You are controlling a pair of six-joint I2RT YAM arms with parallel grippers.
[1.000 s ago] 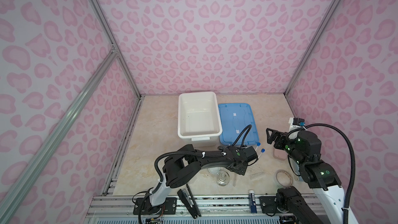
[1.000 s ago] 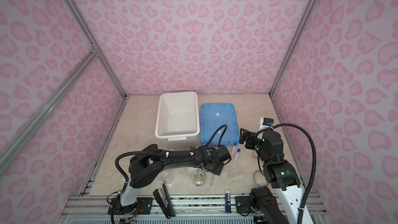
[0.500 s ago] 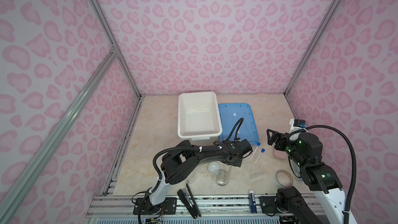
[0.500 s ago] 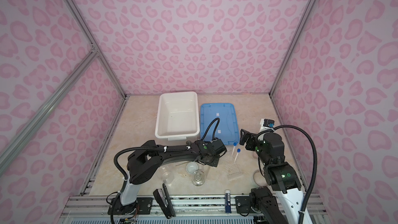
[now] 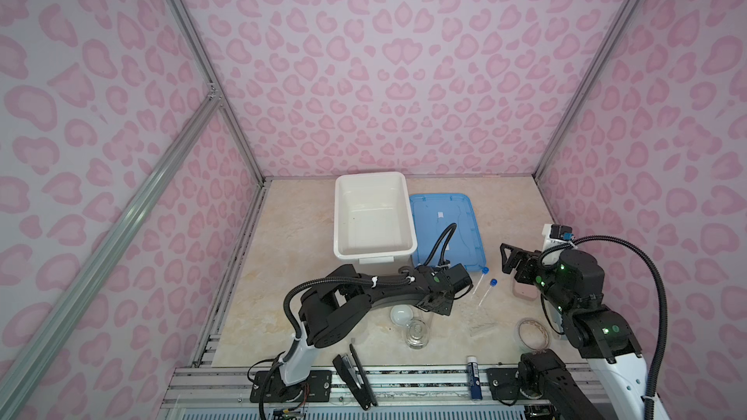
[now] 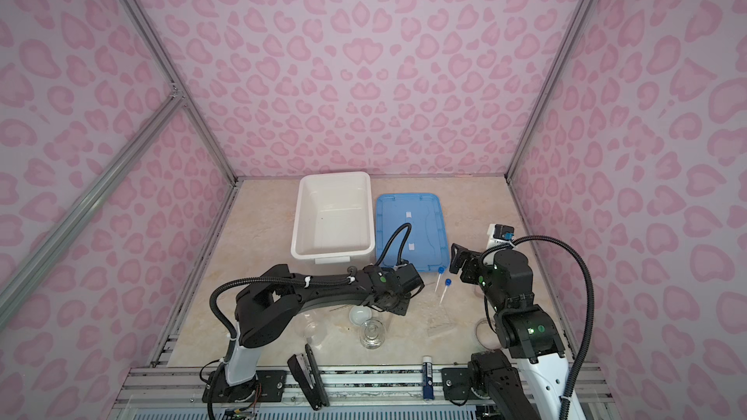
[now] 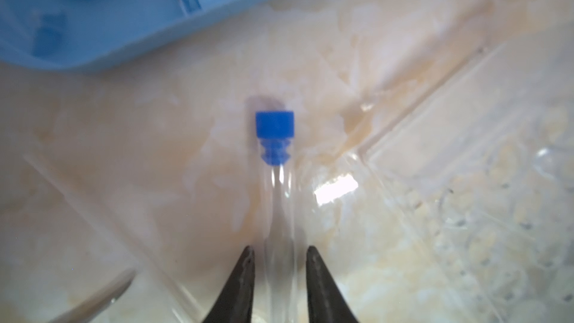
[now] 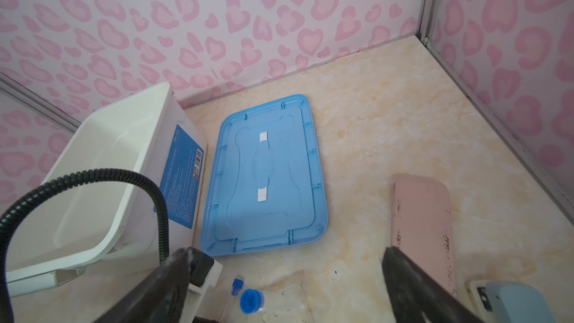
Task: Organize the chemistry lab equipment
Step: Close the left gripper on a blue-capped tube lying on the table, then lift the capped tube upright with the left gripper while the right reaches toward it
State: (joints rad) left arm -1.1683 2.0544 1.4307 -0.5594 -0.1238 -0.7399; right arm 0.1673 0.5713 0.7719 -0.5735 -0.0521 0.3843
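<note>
left gripper (image 7: 280,253) is set low over the table (image 7: 124,150), jaws narrow, one finger either side of a blue-capped tube (image 7: 279,191). a thin gap seems left on each side but it is blurred, so a grip cannot be told. the tube is pointed cap-first toward the blue lid (image 7: 93,10), with the clear rack (image 7: 459,206) just beside it. in both top views this tube is hidden under the left wrist, whose cable (image 5: 442,236) is looped over the lid. a second tube (image 5: 479,284) and third tube (image 5: 486,296) are laid side by side between the two grippers, near the lid corner. dome (image 5: 400,314) and jar (image 5: 418,334) are placed just beside the left gripper, toward the front. a flask (image 6: 314,329) is seen by the left elbow. right gripper (image 8: 287,254) is held above the table with jaws wide apart, near a pink case (image 8: 419,228). bin (image 5: 340,220) is stood just beside the lid at the back. tape roll (image 5: 533,333), stapler (image 5: 355,377) and stick (image 5: 473,377) are lined along the front.
</note>
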